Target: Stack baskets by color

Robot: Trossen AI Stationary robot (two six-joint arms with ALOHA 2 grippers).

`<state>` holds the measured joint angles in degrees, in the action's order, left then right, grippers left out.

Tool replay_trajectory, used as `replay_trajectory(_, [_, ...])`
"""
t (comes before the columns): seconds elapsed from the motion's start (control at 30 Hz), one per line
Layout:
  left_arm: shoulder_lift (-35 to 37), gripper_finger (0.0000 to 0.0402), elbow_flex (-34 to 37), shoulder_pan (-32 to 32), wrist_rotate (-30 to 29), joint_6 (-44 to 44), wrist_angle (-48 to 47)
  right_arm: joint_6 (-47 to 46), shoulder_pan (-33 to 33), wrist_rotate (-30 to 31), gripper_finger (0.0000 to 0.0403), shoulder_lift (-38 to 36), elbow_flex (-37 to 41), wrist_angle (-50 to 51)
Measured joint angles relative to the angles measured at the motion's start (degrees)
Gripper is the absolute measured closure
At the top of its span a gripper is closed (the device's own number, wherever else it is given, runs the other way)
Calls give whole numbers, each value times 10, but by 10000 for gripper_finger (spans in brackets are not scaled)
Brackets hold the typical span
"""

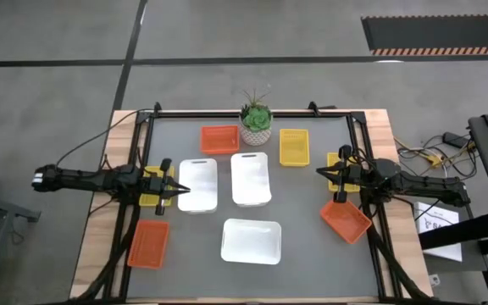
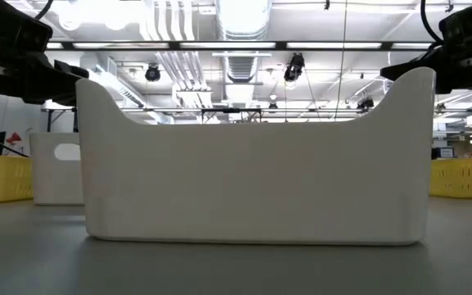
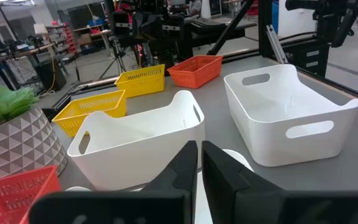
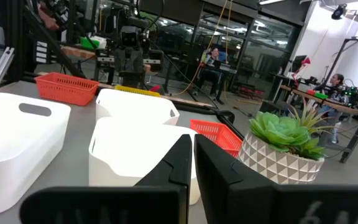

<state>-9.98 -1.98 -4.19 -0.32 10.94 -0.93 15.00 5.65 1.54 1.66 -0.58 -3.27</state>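
Even, bright light falls from ceiling strip lamps (image 2: 244, 16), which blow out to glare in the low view, and the shadows on the grey table (image 1: 312, 254) are soft and faint. The nearest white basket (image 2: 252, 164) fills that view and looks slightly soft. In both wrist views the dark fingers (image 3: 185, 168) are blurred up close, and the room behind is dimmer and hazy.

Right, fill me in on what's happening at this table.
Nothing is held yet. Nine baskets lie unstacked on the table: three white baskets in the middle, orange baskets and yellow baskets around them, near a potted plant. The left gripper sits by one white basket, jaws shut; the right gripper hangs at the right side, also shut.
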Motion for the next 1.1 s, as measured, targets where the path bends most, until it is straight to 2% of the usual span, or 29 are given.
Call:
replay_trajectory(0.4, [0,395,0,0,0,0,0,-8,0,0,390,0,0,-4])
replay_trajectory(0.47, [0,395,0,0,0,0,0,-65,0,-9,390,0,0,0])
replay_trajectory(0.57, [0,395,0,0,0,0,0,-240,0,-29,390,0,0,3])
replay_trajectory(0.63, [0,395,0,0,0,0,0,-280,0,-27,390,4,0,-15])
replay_trajectory(0.8, [0,395,0,0,0,0,3,-242,-5,-111,390,13,0,-98])
replay_trajectory(0.93, [0,395,0,0,-1,-5,41,-202,-10,-110,390,45,0,-209])
replay_trajectory(1.1, [-10,395,0,0,-1,-75,136,-180,-10,-106,390,109,0,-306])
